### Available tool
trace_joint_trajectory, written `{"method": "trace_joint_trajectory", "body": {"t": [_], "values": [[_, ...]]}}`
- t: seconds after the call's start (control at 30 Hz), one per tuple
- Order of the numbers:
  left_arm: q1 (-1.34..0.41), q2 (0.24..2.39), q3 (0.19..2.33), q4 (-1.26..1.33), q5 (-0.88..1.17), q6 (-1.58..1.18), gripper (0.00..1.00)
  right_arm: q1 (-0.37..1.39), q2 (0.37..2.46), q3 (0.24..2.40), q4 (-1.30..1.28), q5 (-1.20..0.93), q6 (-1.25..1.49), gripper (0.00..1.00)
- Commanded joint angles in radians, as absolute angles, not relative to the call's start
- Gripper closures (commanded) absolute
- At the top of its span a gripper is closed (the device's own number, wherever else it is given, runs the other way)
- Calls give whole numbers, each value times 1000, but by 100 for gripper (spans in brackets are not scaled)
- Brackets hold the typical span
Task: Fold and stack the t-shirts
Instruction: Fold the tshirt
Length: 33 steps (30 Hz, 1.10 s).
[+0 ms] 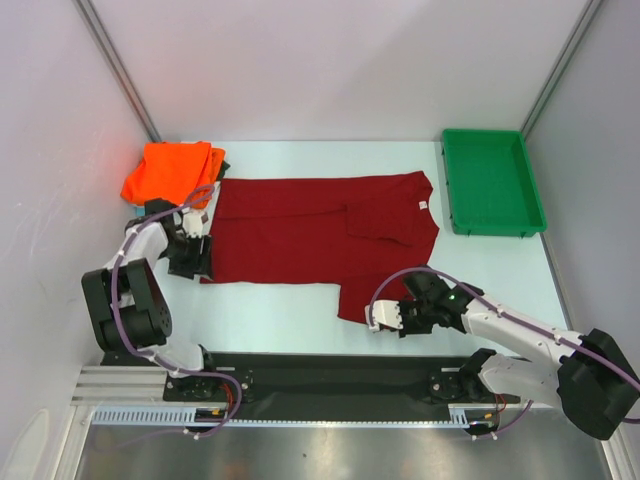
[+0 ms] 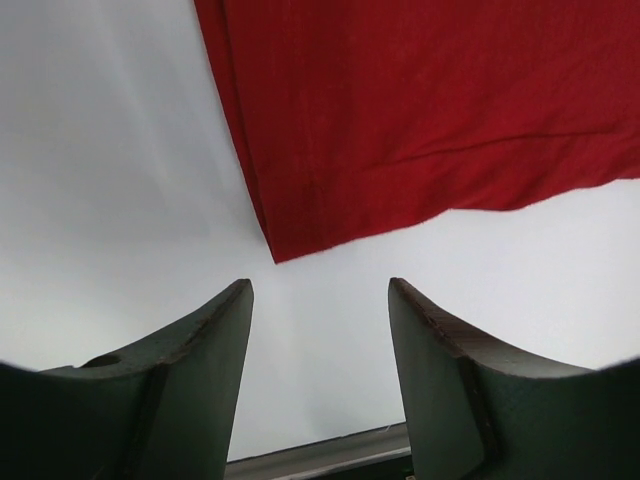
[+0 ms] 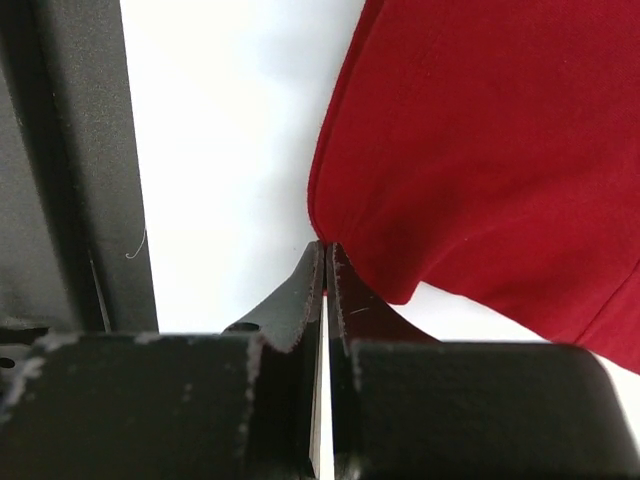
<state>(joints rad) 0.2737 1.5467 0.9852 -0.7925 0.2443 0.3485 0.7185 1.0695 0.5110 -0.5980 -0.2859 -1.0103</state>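
Pinching the maroon t-shirt (image 1: 300,230) at its near sleeve edge with the right gripper (image 3: 325,250).
Left gripper (image 2: 320,290), fingers spread, hangs just beside the shirt's near-left corner.

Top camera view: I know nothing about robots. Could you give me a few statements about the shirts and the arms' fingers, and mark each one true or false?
1. The left fingers are clamped on the maroon t-shirt. False: they stand open, and the shirt's corner lies just ahead of them, not between them.
2. The right fingers are shut on an edge of the maroon t-shirt. True.
3. The orange t-shirt lies in the green tray. False: it lies at the far left corner of the table, and the tray sits at the far right.
4. The maroon t-shirt lies spread on the table between the orange t-shirt and the green tray. True.
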Motion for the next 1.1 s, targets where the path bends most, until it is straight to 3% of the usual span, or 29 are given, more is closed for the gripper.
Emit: {"method": "trace_joint_trajectory", "body": {"t": [0.0,0.2,0.8,0.9,1.07], "values": [[285,1580,1057,-801,318,356,38,715,1066,538,-614,-285,-1006,100],[284,1638,1083,-819,304,357,47,709,1055,528,-604,-288,-997,100],[284,1709,1057,-782,238,370,49,689,1054,531,-583,-291,-986,100],[284,1726,1065,-795,248,368,53,686,1052,531,-578,-296,-983,100],[284,1738,1063,-802,255,374,70,683,1048,529,-580,-298,-980,100]]}}
